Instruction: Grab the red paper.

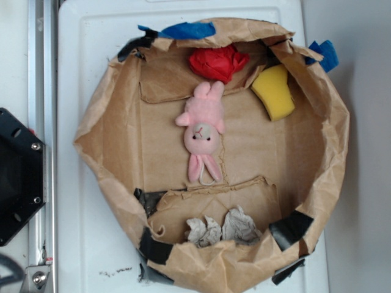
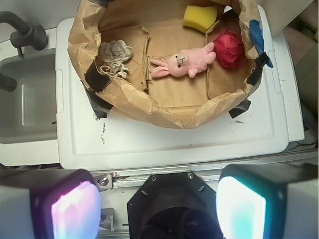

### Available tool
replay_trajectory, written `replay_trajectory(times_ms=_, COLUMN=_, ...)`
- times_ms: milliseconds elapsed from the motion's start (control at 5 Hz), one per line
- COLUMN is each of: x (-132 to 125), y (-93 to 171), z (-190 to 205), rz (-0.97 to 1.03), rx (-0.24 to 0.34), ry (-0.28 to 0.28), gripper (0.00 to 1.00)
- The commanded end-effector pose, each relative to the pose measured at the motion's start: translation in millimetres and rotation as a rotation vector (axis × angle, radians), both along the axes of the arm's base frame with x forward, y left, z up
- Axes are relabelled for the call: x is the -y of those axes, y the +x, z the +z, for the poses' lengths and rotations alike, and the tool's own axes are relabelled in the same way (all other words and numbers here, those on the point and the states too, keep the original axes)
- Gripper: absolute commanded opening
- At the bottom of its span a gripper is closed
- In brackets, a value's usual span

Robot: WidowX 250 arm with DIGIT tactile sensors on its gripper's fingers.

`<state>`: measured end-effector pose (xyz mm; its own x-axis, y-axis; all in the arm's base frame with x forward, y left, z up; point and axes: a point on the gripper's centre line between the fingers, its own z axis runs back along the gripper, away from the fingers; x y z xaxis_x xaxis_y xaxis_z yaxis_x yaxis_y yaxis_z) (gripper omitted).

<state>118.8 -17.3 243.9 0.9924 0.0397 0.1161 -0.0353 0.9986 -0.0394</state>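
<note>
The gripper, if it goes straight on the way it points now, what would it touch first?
Probably the robot's black base and the metal rail, which lie between the open gripper's fingers, not the red paper in the brown paper bag. Depth is unclear.

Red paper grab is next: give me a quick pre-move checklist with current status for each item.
1. Red paper located, against the paper bin wall: ok.
2. Top of it uncovered: ok.
3. Clear of neighbours: not ok, the bunny feet touch it; the sponge lies close by.
4. Gripper open: ok, pads wide apart.
5. Gripper over target: not ok, it is outside the bin.
6. Grey paper balls out of the way: ok, opposite end.
</note>
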Motion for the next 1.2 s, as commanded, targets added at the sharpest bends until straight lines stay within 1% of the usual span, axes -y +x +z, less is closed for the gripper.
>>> replay_trajectory(times_ms=0, x=0.0, y=0.0, z=0.0, rz=0.000, rx=0.000, ry=0.000, gripper=1.00)
replay_trajectory(times_ms=200, x=-2.3, y=0.7, z=-8.1, rz=0.032, rx=0.022, ry=0.014, gripper=1.00)
replay_trajectory(times_ms=400, x=-4.8, y=1.0, z=-12.3, rz=0.069, rx=0.033, ry=0.013, gripper=1.00)
replay_trajectory(times_ms=600, x=-15.6, y=8.3, z=-34.4, rz=0.088, rx=0.018, ry=0.045, gripper=1.00)
replay_trajectory(times_ms=1000, x=-15.6, y=8.3, z=-34.4, rz=0.088, rx=0.018, ry=0.045, gripper=1.00)
